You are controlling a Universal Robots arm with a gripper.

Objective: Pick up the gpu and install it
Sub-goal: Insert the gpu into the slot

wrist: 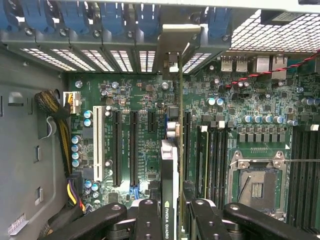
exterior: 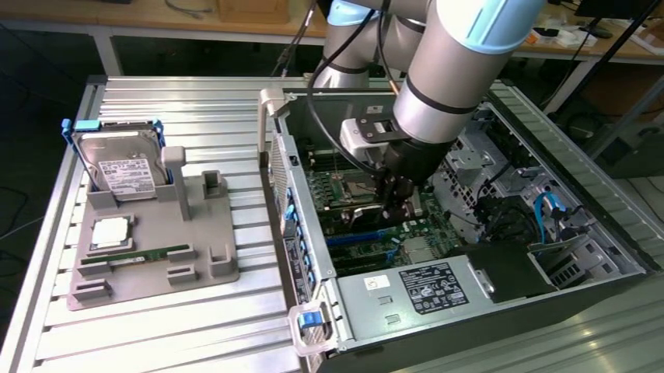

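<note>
Fingers (wrist: pixel 150 220) of your gripper (exterior: pixel 400 206) are clamping the gpu (wrist: pixel 169 165) edge-on inside the case (exterior: pixel 295 202), close over the motherboard slots (wrist: pixel 134 145), so you're best keeping its edge parallel to 1 slot, card upright, pressing evenly, not rocking.

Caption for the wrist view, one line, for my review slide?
Inside the case, fingers grip the gpu edge-on over the motherboard.
</note>
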